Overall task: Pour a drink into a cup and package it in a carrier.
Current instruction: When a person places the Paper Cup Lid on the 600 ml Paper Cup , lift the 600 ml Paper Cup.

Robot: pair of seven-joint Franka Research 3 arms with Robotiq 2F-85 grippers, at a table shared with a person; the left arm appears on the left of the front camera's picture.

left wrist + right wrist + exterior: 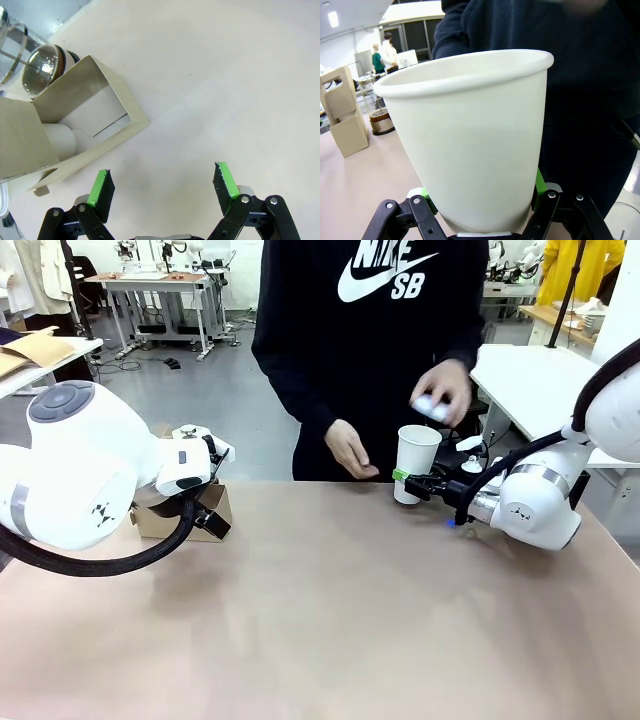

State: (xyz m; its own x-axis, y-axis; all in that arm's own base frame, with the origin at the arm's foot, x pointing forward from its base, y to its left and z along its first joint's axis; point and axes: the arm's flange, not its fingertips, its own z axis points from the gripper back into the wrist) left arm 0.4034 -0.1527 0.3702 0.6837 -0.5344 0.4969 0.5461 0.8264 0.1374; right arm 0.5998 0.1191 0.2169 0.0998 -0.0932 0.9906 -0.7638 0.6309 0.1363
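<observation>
Front view: cup (417, 455) near table's (330, 620) far edge.

Lab or workshop, metal-legged work tables (150, 282), bare grey floor (210, 400), loose cables (170, 363).

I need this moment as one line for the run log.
left gripper: fingers open, over table near carrier | right gripper: shut on cup, upright | person's hand: beside cup

Shows one cup (416, 462), one carrier (347, 131), one glass jug (42, 70). Counts two grippers: left gripper (162, 182), right gripper (412, 483). Adds one person (370, 340) with two hands, a low hand (350, 450) and a raised hand (443, 392).
</observation>
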